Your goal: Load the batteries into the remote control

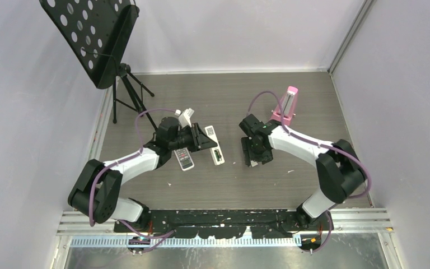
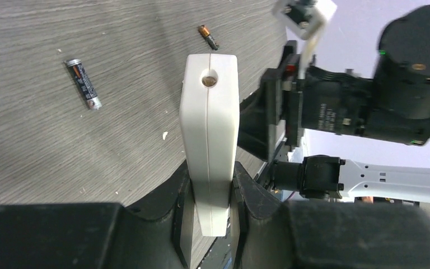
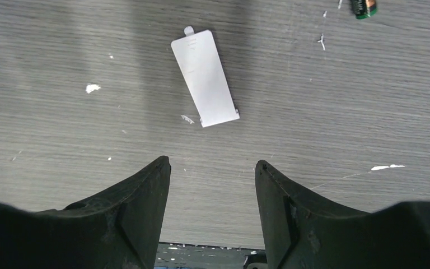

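Probably the remote control [image 2: 210, 140]: edgewise, lens [image 2: 208, 80] away from left gripper [image 2: 210, 208]

Black perforated music stand [image 1: 89, 39] stood on its tripod at the far-left corner. A pink upright object [image 1: 285, 115] sat far right on the grey wood-grain table [image 1: 229, 95]. White flecks [image 3: 92, 88] dotted the tabletop.

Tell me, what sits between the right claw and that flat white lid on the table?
Nothing but bare tabletop and a tiny white fleck separates the right gripper from the flat white lid; the right wrist view shows it.
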`<state>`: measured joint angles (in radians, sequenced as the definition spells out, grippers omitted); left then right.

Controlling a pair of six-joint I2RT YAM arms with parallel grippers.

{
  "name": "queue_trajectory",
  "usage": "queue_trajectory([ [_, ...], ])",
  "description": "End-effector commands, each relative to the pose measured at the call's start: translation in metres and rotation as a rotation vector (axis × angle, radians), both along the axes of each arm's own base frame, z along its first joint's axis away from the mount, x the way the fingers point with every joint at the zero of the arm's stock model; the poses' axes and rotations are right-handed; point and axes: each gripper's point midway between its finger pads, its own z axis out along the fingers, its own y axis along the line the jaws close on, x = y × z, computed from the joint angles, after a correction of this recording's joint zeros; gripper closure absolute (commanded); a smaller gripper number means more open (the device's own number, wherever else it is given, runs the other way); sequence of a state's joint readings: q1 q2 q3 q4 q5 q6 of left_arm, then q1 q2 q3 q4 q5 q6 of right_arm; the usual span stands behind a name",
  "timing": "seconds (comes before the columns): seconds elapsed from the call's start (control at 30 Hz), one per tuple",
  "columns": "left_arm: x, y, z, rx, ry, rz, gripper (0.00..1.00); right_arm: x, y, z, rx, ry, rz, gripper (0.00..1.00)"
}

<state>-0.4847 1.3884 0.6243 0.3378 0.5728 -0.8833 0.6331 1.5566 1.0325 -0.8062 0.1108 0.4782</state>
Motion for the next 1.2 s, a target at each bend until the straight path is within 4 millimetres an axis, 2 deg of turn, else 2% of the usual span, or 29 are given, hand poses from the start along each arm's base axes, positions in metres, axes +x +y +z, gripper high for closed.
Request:
queue_trajectory([
  [0.0, 0.000, -0.004, 0.025, -0.053, -0.097, -0.043, 1.00, 0.013, 0.003, -0.001, -0.045, -0.005, 0.037, 0.38],
  [0.3, -0.006, -0.010, 0.024, -0.085, -0.082, -0.096, 1.00, 0.021, 0.006, -0.021, -0.077, 0.020, 0.075, 0.40],
  [0.53, -0.007, -0.012, 0.025, -0.095, -0.084, -0.107, 1.00, 0.023, 0.005, -0.032, -0.085, 0.051, 0.077, 0.52],
  [0.83, -0.006, -0.013, 0.025, -0.096, -0.083, -0.111, 1.00, 0.017, 0.003, -0.038, -0.075, 0.107, 0.064, 0.51],
  [1.0, -0.006, -0.013, 0.027, -0.098, -0.083, -0.112, 1.00, 0.014, 0.004, -0.043, -0.022, 0.150, 0.090, 0.55],
  [1.17, -0.006, -0.013, 0.028, -0.101, -0.082, -0.111, 1.00, 0.010, 0.008, -0.047, 0.022, 0.188, 0.097, 0.56],
])
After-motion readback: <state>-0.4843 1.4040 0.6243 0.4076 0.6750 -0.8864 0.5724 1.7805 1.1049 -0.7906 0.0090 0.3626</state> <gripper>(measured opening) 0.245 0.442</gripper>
